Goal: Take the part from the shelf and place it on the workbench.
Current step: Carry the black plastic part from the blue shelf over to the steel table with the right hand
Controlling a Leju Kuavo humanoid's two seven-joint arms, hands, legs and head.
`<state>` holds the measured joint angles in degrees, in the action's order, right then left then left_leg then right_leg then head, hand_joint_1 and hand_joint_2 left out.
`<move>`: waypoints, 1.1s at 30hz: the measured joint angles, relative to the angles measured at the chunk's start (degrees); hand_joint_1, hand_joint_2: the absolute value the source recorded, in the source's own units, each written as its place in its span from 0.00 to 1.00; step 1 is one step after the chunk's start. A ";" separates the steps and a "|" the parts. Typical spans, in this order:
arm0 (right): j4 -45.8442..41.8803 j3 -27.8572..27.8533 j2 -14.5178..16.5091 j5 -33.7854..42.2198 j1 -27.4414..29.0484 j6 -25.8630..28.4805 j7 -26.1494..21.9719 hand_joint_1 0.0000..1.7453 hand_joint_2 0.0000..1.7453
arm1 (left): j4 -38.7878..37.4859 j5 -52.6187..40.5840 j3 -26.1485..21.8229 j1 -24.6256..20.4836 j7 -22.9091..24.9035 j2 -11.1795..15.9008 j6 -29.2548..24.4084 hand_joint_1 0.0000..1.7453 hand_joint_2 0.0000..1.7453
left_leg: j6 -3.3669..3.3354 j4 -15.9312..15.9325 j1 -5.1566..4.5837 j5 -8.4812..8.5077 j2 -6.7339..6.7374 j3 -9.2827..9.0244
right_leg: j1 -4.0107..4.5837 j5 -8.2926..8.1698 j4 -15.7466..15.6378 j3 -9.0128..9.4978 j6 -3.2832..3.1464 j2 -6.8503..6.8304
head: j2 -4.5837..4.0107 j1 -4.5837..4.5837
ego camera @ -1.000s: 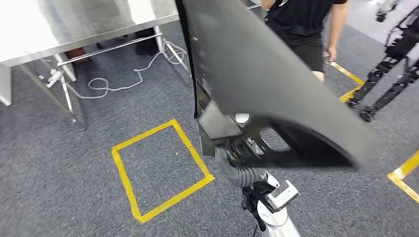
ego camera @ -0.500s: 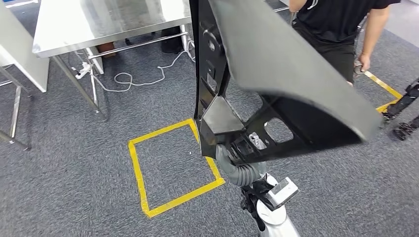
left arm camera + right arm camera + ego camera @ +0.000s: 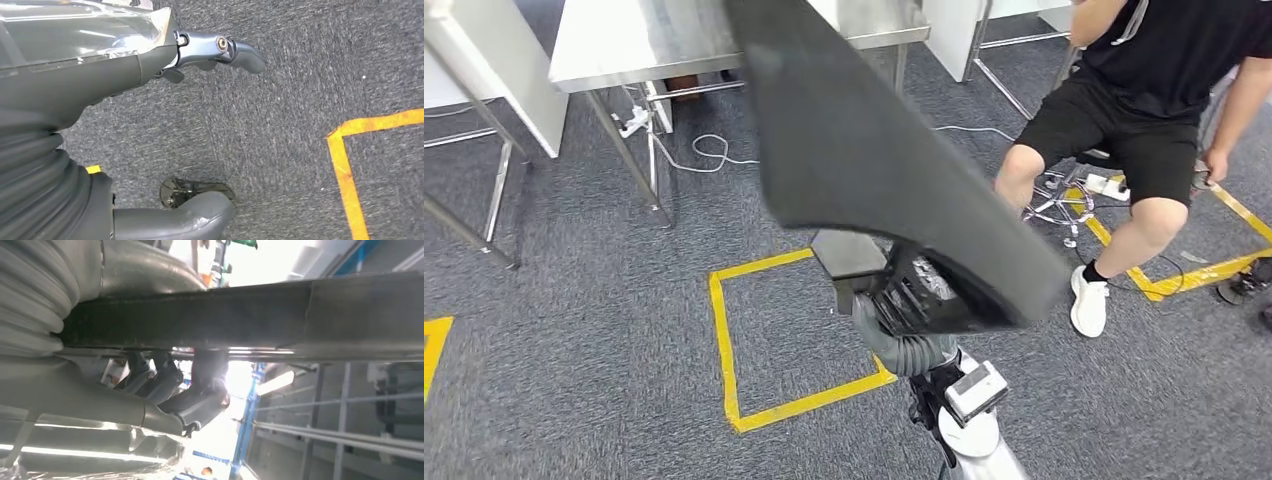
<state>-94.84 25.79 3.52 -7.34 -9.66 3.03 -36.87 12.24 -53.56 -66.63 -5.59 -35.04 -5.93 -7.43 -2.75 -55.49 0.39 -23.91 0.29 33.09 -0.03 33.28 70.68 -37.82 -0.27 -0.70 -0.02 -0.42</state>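
A large black curved panel, the part point(image 3: 864, 150), fills the middle of the head view, raised above the floor. My right hand point(image 3: 902, 312) grips its lower inner frame from beneath, and the panel hides most of the fingers. In the right wrist view the dark fingers point(image 3: 195, 395) wrap the part's flat edge point(image 3: 250, 315). The steel workbench point(image 3: 614, 55) stands at the upper left, beyond the part. My left hand point(image 3: 150, 65) hangs over the carpet with its fingers point(image 3: 235, 50) apart and nothing in it.
A person point(image 3: 1164, 90) sits on a stool at the right, feet near yellow floor tape. A yellow taped square point(image 3: 724, 330) marks the grey carpet in front of me. White cable point(image 3: 709, 150) lies under the workbench. Table legs point(image 3: 494, 200) stand at the left.
The whole picture has shifted: the camera turned, so the workbench and taped square slid right and the person shows seated. The part stays in my right hand, its top now leaning left.
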 joint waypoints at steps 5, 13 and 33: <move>0.35 0.01 -0.34 -0.07 0.21 0.01 0.04 1.00 1.00 | 0.00 0.01 -0.01 -0.01 0.00 -0.22 0.00 0.00 1.00 | 0.76 -0.49 0.13 -0.55 -1.63 -0.26 | -0.53 -4.21 -6.64 2.05 2.06 0.27 | 0.01 0.12; 0.49 0.18 -0.20 -0.03 0.03 0.58 0.13 1.00 1.00 | 0.00 0.16 0.00 0.03 -0.10 -0.29 -0.12 0.00 1.00 | 3.04 -6.38 0.38 -4.30 -1.09 2.24 | -0.80 -6.46 -13.05 5.59 -0.52 0.44 | 0.01 -0.11; 1.20 0.74 -0.33 0.80 0.09 1.21 1.15 1.00 1.00 | -0.01 0.53 -0.01 0.15 0.09 -0.25 -0.36 0.00 1.00 | -1.00 0.52 -0.45 -1.33 -0.82 -2.08 | -1.03 -0.44 1.80 -1.34 1.77 0.59 | 0.00 0.10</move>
<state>-93.65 26.53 3.19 -6.54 -9.58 4.24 -35.72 12.23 -53.03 -66.64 -5.45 -34.94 -6.18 -7.79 -3.75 -54.97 -0.06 -25.24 -0.53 31.01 -1.06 32.83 72.48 -39.16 1.49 -0.12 -0.02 -0.32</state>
